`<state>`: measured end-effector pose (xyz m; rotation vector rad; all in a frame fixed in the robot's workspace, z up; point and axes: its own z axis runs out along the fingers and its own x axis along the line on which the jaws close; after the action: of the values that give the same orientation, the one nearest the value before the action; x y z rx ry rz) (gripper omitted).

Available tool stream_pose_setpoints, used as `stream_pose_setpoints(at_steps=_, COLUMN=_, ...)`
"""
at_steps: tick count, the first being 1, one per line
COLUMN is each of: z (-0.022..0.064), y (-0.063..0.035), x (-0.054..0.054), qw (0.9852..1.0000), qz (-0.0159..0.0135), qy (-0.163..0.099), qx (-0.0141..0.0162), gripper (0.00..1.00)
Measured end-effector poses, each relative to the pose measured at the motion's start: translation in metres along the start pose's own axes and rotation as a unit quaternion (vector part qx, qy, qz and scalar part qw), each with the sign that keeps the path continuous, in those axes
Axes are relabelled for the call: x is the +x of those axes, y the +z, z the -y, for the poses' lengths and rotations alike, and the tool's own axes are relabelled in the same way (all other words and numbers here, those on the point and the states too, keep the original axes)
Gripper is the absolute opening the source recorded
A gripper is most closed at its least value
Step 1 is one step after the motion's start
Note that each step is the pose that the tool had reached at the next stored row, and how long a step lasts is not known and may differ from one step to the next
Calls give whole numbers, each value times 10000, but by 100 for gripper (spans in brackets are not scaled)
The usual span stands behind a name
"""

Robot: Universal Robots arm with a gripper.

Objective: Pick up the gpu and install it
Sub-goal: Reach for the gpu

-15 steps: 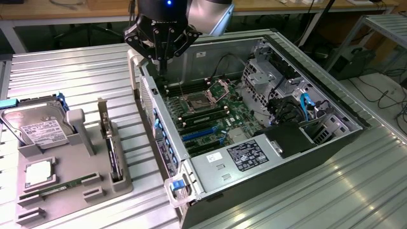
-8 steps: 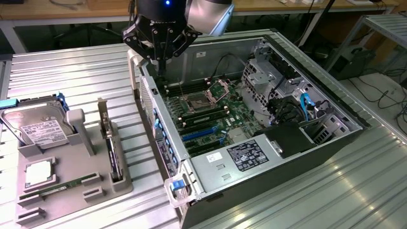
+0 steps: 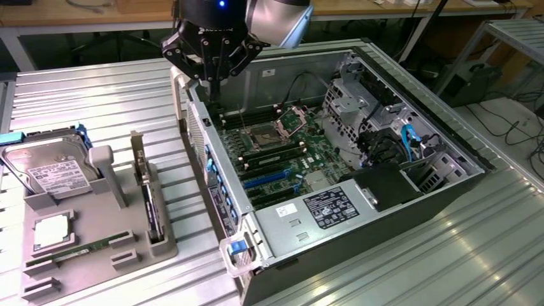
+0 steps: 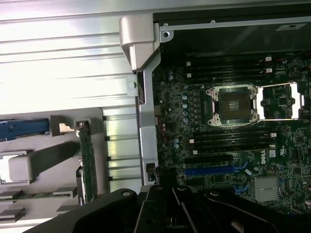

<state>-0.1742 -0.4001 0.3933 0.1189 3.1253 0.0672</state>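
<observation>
The gpu point(image 3: 150, 199) stands on edge in a slot of the grey holder tray point(image 3: 95, 220) at the exterior view's left; it is a thin dark green card with a silvery bracket. It appears again in the wrist view as the gpu point(image 4: 88, 162), seen edge-on. My gripper point(image 3: 214, 86) hangs shut with nothing between its fingers. It is above the far left corner of the open computer case point(image 3: 210, 167), well away from the card. Its black body, the gripper point(image 4: 174, 196), sits over the case's side wall.
The holder tray also carries a hard drive point(image 3: 53, 172), a RAM stick point(image 3: 75, 254) and a square chip point(image 3: 53, 231). Inside the case lie the motherboard with its CPU socket point(image 3: 259, 137), blue expansion slots point(image 3: 267, 178) and a power supply point(image 3: 336, 207). The table is ribbed metal.
</observation>
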Motion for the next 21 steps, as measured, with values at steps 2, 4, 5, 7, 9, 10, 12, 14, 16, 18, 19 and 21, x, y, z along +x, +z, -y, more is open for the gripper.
stream_pose_setpoints(at_steps=2, z=1, y=0, x=6, qw=10000, qz=-2, qy=0, qx=0, gripper=11)
stream_pose_setpoints(at_steps=4, z=3, y=0, x=12, qw=10000, qz=-4, qy=0, qx=0, gripper=11)
stream_pose_setpoints(at_steps=5, z=3, y=0, x=16, qw=10000, qz=-5, qy=0, qx=0, gripper=11)
stream_pose_setpoints(at_steps=7, z=4, y=-1, x=23, qw=10000, qz=-6, qy=0, qx=1, gripper=11)
stream_pose_setpoints(at_steps=9, z=6, y=0, x=31, qw=10000, qz=-7, qy=0, qx=0, gripper=11)
stream_pose_setpoints(at_steps=10, z=7, y=-1, x=36, qw=10000, qz=-7, qy=0, qx=0, gripper=11)
stream_pose_setpoints(at_steps=12, z=8, y=-1, x=43, qw=10000, qz=-9, qy=0, qx=1, gripper=11)
stream_pose_setpoints(at_steps=14, z=10, y=-1, x=51, qw=10000, qz=-10, qy=0, qx=1, gripper=11)
stream_pose_setpoints(at_steps=16, z=12, y=-1, x=62, qw=10000, qz=-11, qy=1, qx=1, gripper=11)
stream_pose_setpoints(at_steps=18, z=14, y=-1, x=72, qw=10000, qz=-12, qy=1, qx=1, gripper=11)
stream_pose_setpoints(at_steps=19, z=15, y=-1, x=77, qw=10000, qz=-12, qy=0, qx=1, gripper=11)
stream_pose_setpoints(at_steps=21, z=16, y=-2, x=88, qw=10000, qz=-13, qy=0, qx=1, gripper=11)
